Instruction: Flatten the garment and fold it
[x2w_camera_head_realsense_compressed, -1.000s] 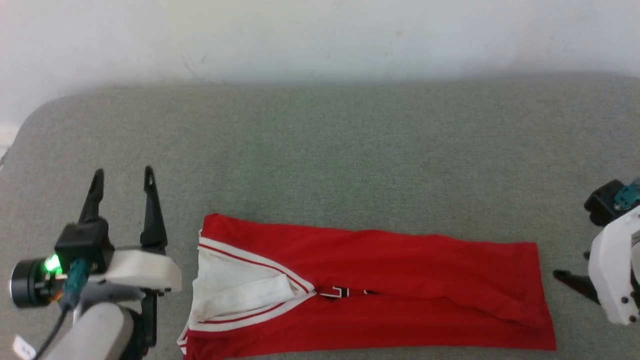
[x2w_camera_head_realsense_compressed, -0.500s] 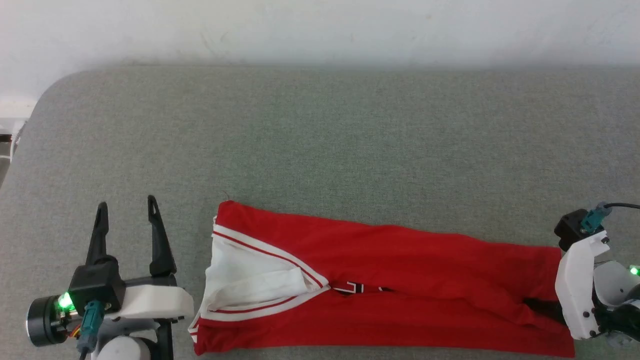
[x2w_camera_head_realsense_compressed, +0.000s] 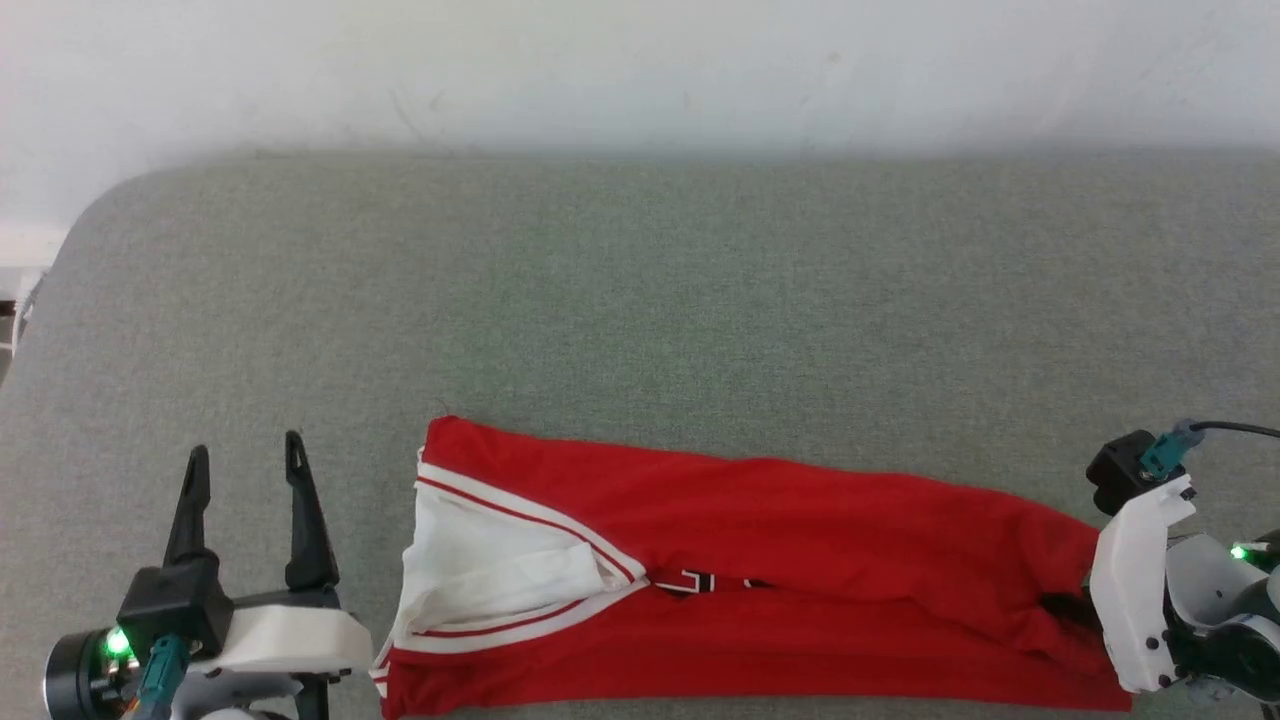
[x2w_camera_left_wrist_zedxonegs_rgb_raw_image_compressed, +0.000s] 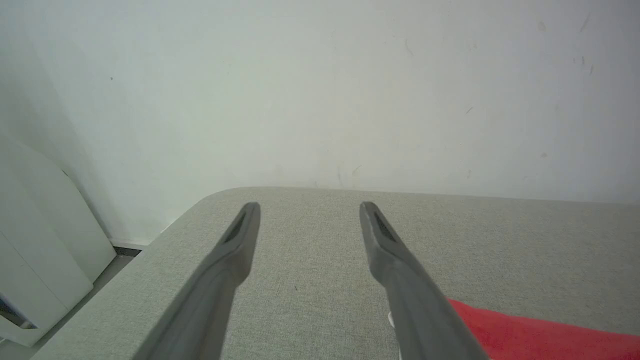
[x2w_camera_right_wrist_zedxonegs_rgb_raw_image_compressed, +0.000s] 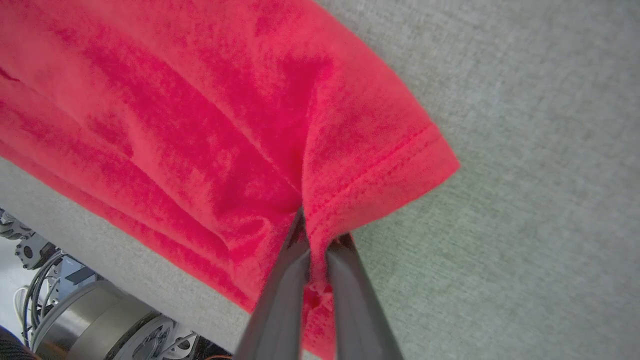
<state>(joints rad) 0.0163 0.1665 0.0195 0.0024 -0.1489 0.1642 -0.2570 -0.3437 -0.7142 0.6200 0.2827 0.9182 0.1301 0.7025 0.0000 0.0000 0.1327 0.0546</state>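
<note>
We work on a grey fabric-covered surface (x2w_camera_head_realsense_compressed: 640, 300) set against a plain white wall (x2w_camera_head_realsense_compressed: 640, 60). The garment (x2w_camera_head_realsense_compressed: 800, 530) lies along the near edge of this surface, folded lengthwise into a long red strip running left to right. Its white sleeve (x2w_camera_head_realsense_compressed: 480, 570), edged with striped trim, lies on top at the left end. A sliver of black-and-white lettering (x2w_camera_head_realsense_compressed: 700, 582) shows at the fold line just beside it. The right gripper (x2w_camera_right_wrist_zedxonegs_rgb_raw_image_compressed: 320, 232) is at the right end of the strip, its fingers clenched on the red hem (x2w_camera_right_wrist_zedxonegs_rgb_raw_image_compressed: 390, 160), with fabric bunched between them and creases running from the pinch. The left gripper (x2w_camera_head_realsense_compressed: 246, 450) stands just beside the garment's left end, apart from it. Its fingers are spread wide, point toward the wall and grasp nothing.
</note>
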